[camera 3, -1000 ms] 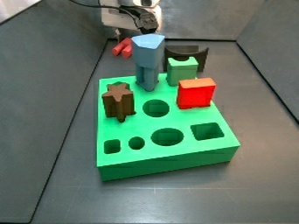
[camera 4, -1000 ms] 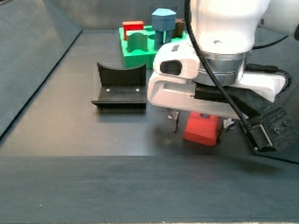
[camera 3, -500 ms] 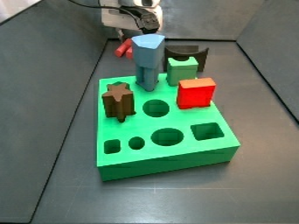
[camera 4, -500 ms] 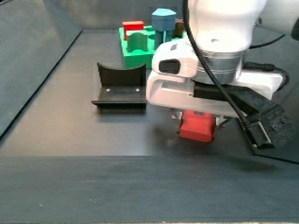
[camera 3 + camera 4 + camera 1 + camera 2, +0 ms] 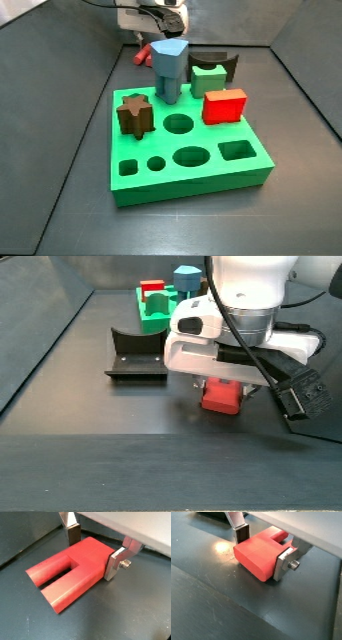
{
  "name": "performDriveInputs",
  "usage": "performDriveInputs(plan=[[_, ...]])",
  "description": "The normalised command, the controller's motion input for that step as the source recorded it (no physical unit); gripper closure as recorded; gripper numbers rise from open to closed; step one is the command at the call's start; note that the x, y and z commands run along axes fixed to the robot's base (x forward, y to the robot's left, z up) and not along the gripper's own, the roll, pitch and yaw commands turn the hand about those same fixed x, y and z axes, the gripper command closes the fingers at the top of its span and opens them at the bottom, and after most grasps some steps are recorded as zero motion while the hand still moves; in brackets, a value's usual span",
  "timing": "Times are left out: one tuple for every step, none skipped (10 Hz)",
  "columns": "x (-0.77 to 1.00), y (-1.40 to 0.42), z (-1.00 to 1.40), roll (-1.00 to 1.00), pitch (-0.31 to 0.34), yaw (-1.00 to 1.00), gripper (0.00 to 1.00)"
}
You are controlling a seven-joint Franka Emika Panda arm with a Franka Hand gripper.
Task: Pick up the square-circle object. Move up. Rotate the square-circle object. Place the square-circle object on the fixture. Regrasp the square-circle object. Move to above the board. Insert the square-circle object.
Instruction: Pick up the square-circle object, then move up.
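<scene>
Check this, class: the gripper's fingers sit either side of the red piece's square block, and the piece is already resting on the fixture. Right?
Not quite. The gripper does straddle the square-circle object, but in a side view the object sits beside the fixture, apart from it, not on it.

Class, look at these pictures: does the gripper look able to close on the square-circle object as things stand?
Yes. In both wrist views the gripper sits low over the square-circle object on the floor, one finger at each side of its block end, already closed on it.
</scene>
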Motion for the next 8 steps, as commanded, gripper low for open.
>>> performDriveInputs(plan=[[0.0, 0.0, 0.0, 0.0, 0.0, 0.0, 1.0], [0.0, 0.0, 0.0, 0.0, 0.0, 0.0, 1.0], [0.0, 0.0, 0.83, 0.0, 0.0, 0.0, 1.0], [0.04, -0.07, 0.81, 0.0, -0.013, 0.03, 1.0], [0.01, -0.05, 0.69, 0.02, 0.017, 0.03, 1.0], [0.0, -0.02, 0.54, 0.05, 0.059, 0.02, 1.0], [0.0, -0.02, 0.47, 0.06, 0.081, 0.01, 1.0], [0.0, -0.01, 0.33, 0.08, 0.119, 0.01, 1.0]])
